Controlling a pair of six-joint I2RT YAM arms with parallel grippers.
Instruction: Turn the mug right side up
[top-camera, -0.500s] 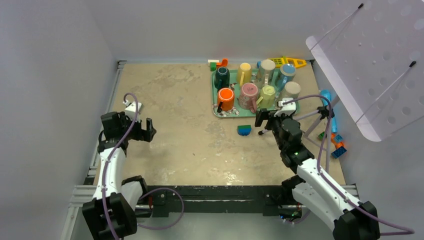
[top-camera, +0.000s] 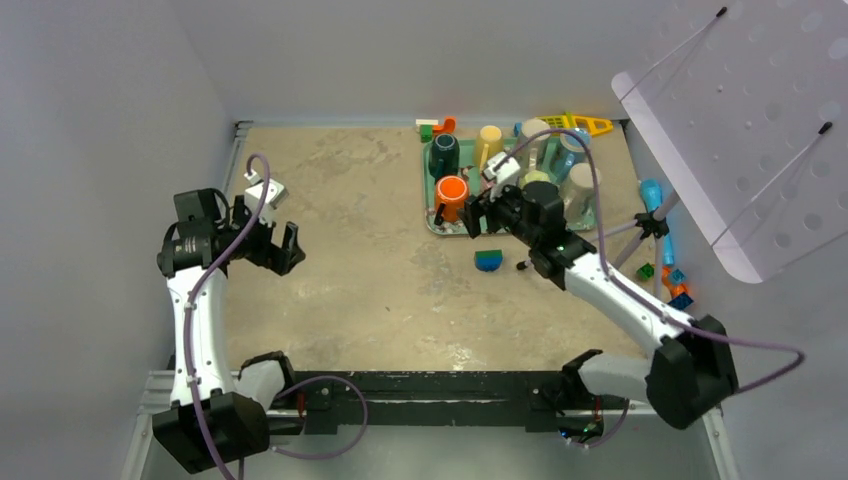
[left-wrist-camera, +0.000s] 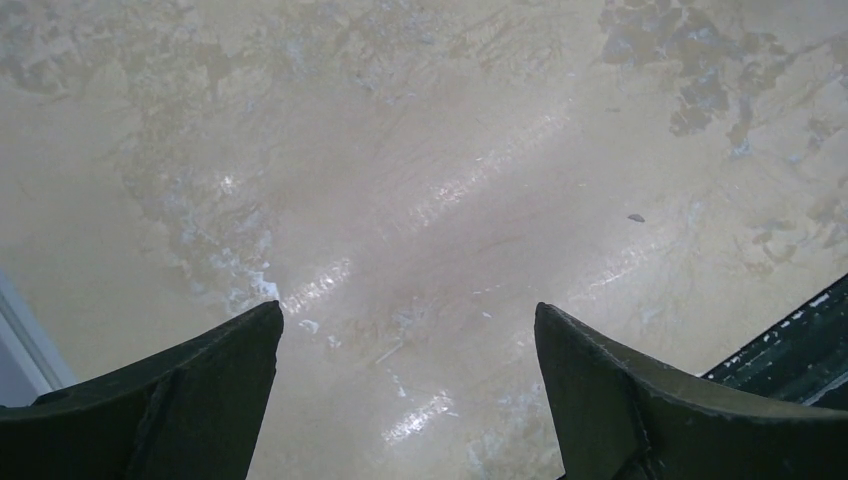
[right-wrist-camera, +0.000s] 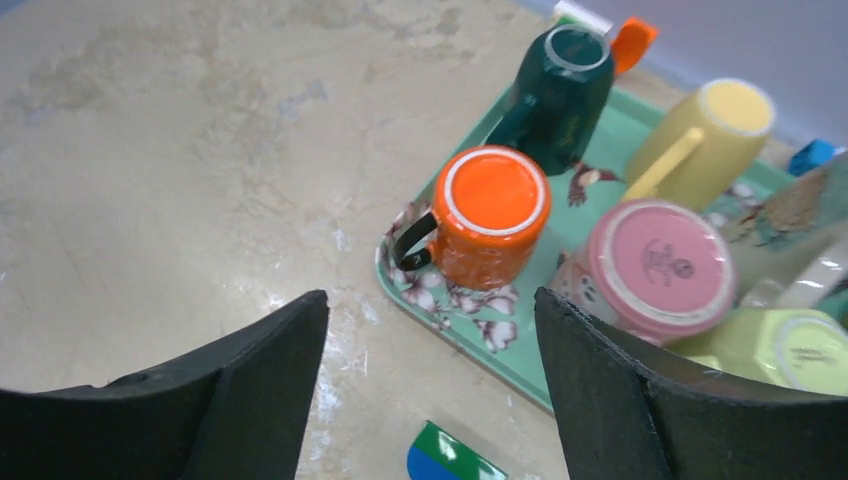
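Note:
Several mugs stand bottom up on a green floral tray (right-wrist-camera: 470, 335) (top-camera: 432, 226). The nearest is an orange mug (right-wrist-camera: 495, 215) (top-camera: 451, 197) with a black handle (right-wrist-camera: 410, 245) pointing left. It sits at the tray's near left corner. My right gripper (right-wrist-camera: 430, 300) (top-camera: 478, 212) hovers open just short of it, above the tray's edge, with nothing between its fingers. My left gripper (left-wrist-camera: 408, 312) (top-camera: 285, 246) hangs open over bare table at the left, far from the tray.
Behind and beside the orange mug are a dark green mug (right-wrist-camera: 560, 90), a yellow mug (right-wrist-camera: 700, 140), a pink mug (right-wrist-camera: 655, 265) and a pale green one (right-wrist-camera: 790, 345). A blue-green block (right-wrist-camera: 450, 460) (top-camera: 488, 260) lies in front of the tray. Toys lie at the right edge (top-camera: 672, 280).
My right arm has reached forward and left, from the tray's near right corner towards the orange mug. My left arm has lifted.

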